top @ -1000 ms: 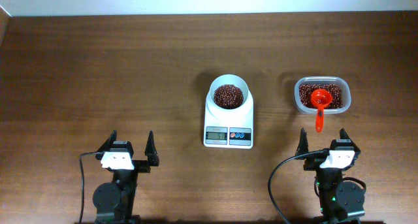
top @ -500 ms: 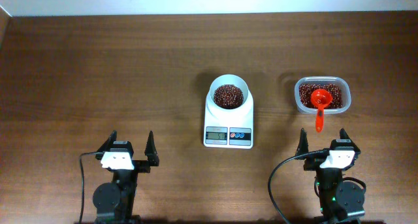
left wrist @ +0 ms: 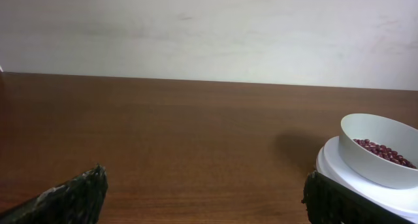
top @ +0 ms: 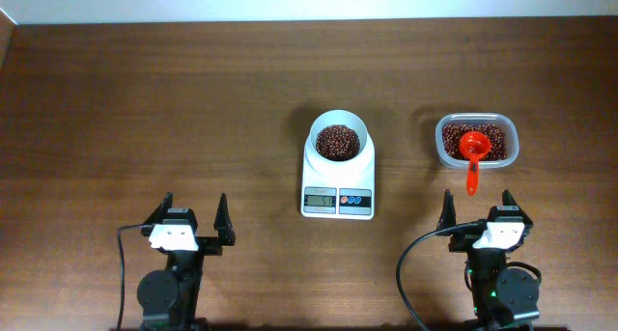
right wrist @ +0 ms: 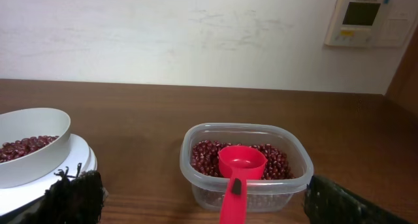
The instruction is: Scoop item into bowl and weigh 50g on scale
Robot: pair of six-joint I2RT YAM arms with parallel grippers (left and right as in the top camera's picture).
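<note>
The small round white bowl (top: 339, 116), holding glossy reddish-brown beans (top: 338, 143), sits on the white digital kitchen scale (top: 338, 180). The red plastic scoop (top: 471, 152) lies in the clear rectangular tub (top: 438, 148). Left gripper (top: 193, 215) and right gripper (top: 478, 208): fingers spread, empty. Scooping appears complete; display unreadable, weight unconfirmed.

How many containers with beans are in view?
2: the white bowl on the scale mid-table, and the clear tub to its right with a red scoop in it. None look hidden.

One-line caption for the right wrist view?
Red scoop lies on beans in clear tub; white bowl on scale beside it.
</note>
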